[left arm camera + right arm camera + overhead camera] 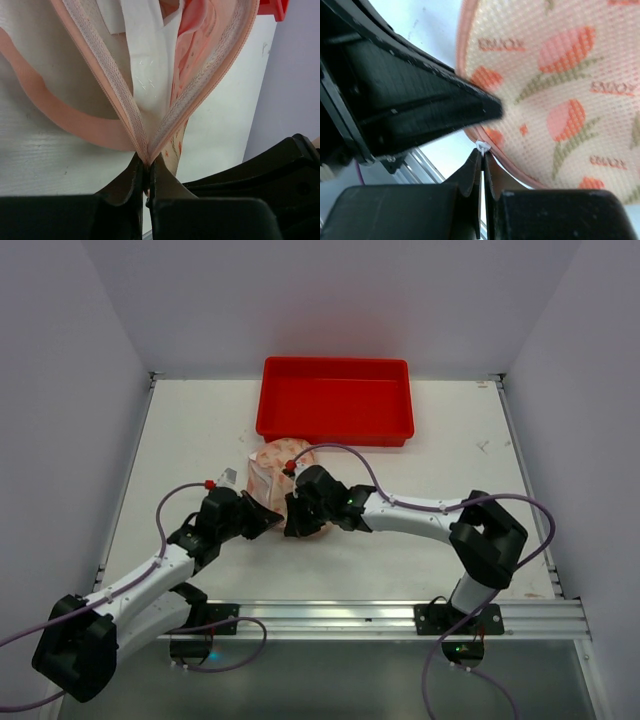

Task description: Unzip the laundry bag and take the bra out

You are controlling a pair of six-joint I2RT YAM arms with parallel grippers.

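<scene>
The laundry bag (275,466), cream with salmon-pink tulip print, lies on the table just in front of the red tray, between both grippers. In the left wrist view its pink zip rim (120,95) gapes in a V and white fabric (147,75) shows inside; I cannot tell whether that is the bra or lining. My left gripper (147,167) is shut on the rim where the two zip sides meet. My right gripper (483,152) is shut on the small white zip pull (482,146) at the bag's pink edge (515,170). In the top view both grippers (268,516) (298,515) sit at the bag's near end.
The red plastic tray (335,400) stands at the back centre, touching the bag's far end. The left arm's black body (405,100) lies close beside the right gripper. An aluminium rail (400,615) runs along the near edge. Grey walls enclose the table.
</scene>
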